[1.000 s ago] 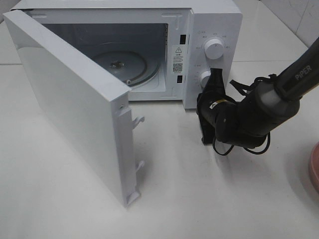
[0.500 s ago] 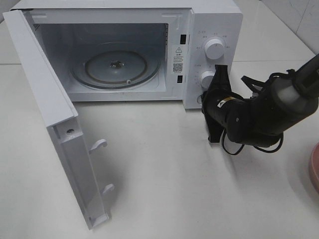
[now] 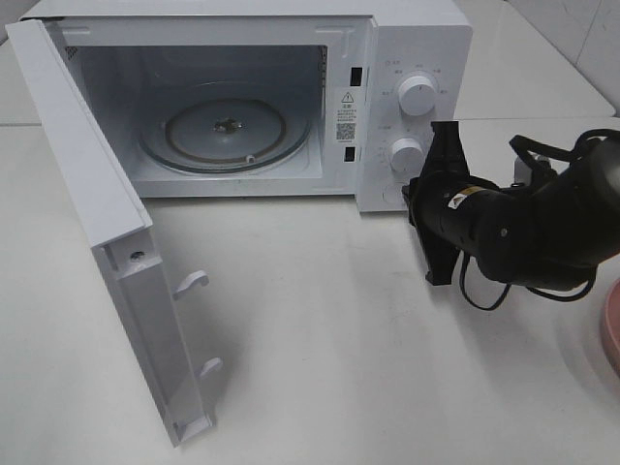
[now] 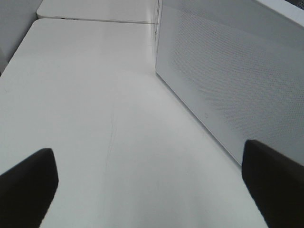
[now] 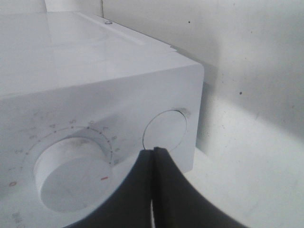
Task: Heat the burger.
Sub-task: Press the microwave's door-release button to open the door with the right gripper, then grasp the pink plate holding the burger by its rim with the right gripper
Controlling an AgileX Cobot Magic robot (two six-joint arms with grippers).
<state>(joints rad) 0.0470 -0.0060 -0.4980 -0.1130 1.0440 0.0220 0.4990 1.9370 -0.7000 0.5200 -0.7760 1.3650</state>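
White boxy microwave (image 3: 426, 48) — round glass turntable (image 3: 228, 131); black right fingers (image 5: 135, 190) pinched together.

No words are readable — a warning sticker (image 3: 346, 112) with a triangle sign and square code sits on the microwave (image 3: 417, 29), past the dials (image 3: 417, 94) from the right gripper (image 3: 409, 192).

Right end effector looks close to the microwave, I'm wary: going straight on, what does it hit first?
Probably the round white button on the white microwave, just ahead of the right end effector.
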